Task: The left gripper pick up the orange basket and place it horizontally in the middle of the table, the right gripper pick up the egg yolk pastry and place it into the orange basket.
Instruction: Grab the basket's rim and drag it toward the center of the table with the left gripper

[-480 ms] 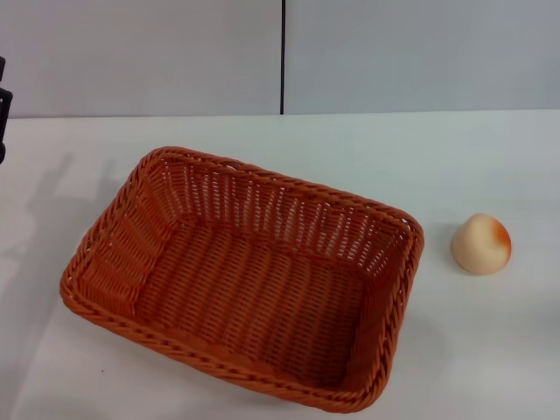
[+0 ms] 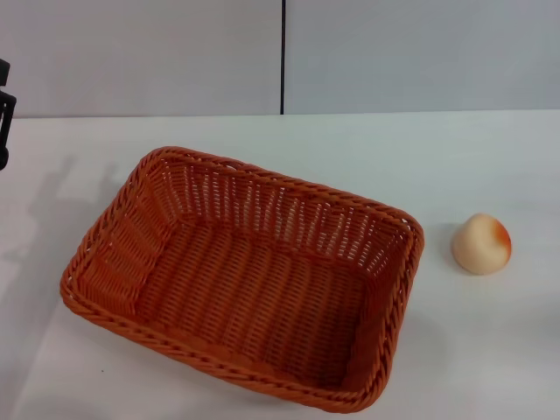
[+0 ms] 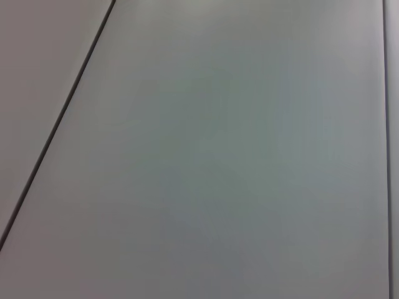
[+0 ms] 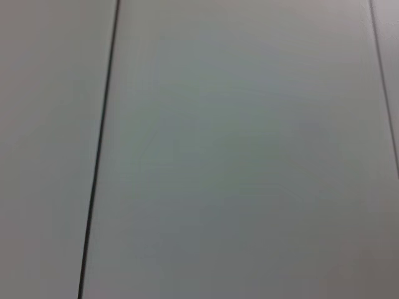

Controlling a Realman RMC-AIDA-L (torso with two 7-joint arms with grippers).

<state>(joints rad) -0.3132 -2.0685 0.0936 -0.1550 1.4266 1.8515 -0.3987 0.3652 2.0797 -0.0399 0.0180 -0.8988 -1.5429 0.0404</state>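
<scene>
While left gripper (image 2: 4,118) hangs far left of basket (image 2: 241,276), finger state untellable: basket likely light, stiff; grip braided rim. Pastry (image 2: 481,243) right of basket, probably soft.

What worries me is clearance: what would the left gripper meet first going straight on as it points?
Probably the grey wall: the left gripper, at the head view's left edge, shows only wall panels in its wrist view. Depth is unclear.

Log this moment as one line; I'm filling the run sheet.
left tool: at table's left edge, off basket | right tool: unseen | orange woven wicker basket: skewed, empty | cream dome pastry: on white table, right of basket
</scene>
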